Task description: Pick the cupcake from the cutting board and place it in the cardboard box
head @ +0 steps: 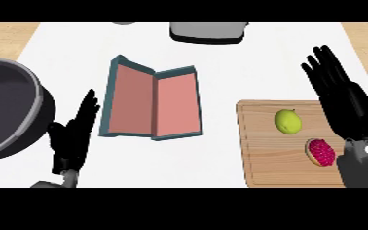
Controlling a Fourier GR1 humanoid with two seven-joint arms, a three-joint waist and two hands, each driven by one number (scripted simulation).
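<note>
On the board (259, 146), right of the box (152, 102), the right hand (338, 97), fingers straight like the resting left hand's (72, 136), may grab the cupcake beside the lime.

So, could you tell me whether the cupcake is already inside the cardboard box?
No, the cupcake lies on the cutting board, apart from the cardboard box.

A pale wooden cutting board (269, 165) bears a yellow-green fruit (288, 121) and a cupcake (321, 152) with pink-red topping, the box (152, 100) is salmon pink inside with teal edges, and the counter (259, 68) is white.
</note>
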